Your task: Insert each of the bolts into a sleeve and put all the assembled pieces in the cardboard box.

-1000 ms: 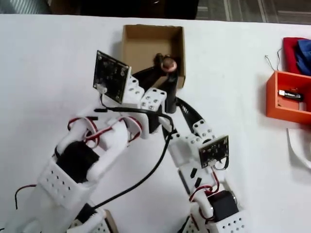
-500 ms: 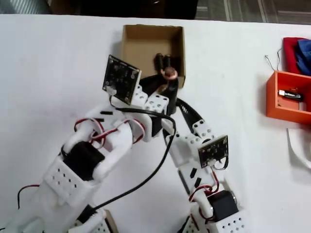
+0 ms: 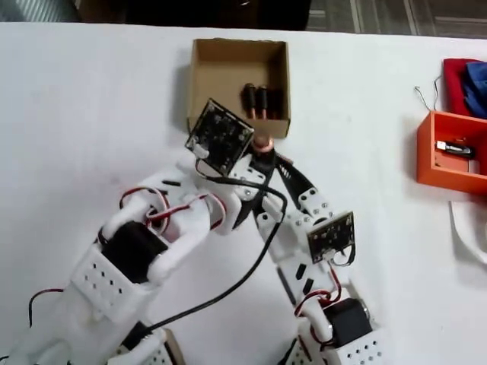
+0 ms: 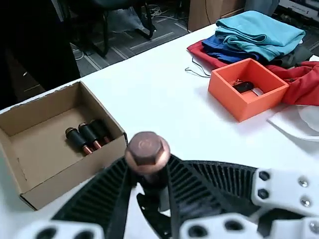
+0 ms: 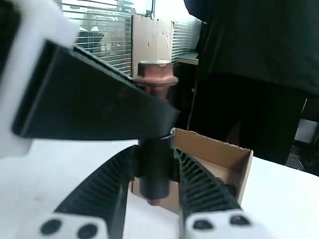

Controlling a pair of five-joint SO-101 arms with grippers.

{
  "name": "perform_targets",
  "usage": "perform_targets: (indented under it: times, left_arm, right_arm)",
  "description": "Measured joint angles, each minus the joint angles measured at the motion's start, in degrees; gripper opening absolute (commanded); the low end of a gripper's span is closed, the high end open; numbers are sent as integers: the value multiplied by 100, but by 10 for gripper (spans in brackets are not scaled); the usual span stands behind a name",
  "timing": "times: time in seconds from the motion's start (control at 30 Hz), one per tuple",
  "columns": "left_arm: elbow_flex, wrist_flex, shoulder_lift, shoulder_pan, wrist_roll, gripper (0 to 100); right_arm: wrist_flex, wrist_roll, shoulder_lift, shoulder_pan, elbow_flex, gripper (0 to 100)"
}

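— Just outside the near wall of the brown open-topped cardboard box [image 3: 224,76], the copper-coloured hex-headed metal bolt [image 4: 147,151] stood upright, and both arms had it! The left gripper [image 4: 148,172] was clenched right under the head. The right gripper [image 5: 154,159] was clamped on the black cylindrical sleeve [image 5: 155,179] lower down.

— And a copper tip poked out of the sleeve's bottom end, so I judged the bolt seated. Where was the danger, then?

— Two grips on one piece. If one arm headed for the box while the other held fast, the bolt could be dragged back out of the sleeve.

— And a release at that spot?

— Bad. The piece hung outside the box, over the white table [image 3: 91,99], so it would have dropped short and rolled away.

— That near wall was close too.

— Very. Carried too low, the sleeve's bottom end could have clipped the rim and shoved the light box away, or twisted the piece in the jaws.

— Inside the box?

— A row of finished dark pieces [image 3: 256,100] lay against one side wall. A drop on top of them could have bounced out. The bare floor toward the opposite wall looked safer.
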Motion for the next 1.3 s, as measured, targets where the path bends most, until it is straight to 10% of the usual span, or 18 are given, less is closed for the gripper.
perform_targets:
  times: [0.2,0.63,0.83,1.0,1.3]
  left_arm:
    - [0,53,-9,-53,79,347]
    - [-791,62,0,-791,70,301]
    - [-1635,62,0,-2101,70,273]
    - [-1723,536,-9,-3446,70,17]
    - [176,1811,-9,-5055,9,112]
  right_arm:
    - [0,-9,0,44,0,20]
    - [0,0,0,26,123,20]
    - [0,0,26,334,237,20]
    - [0,0,492,888,-237,20]
    - [0,-897,3719,993,-3305,20]
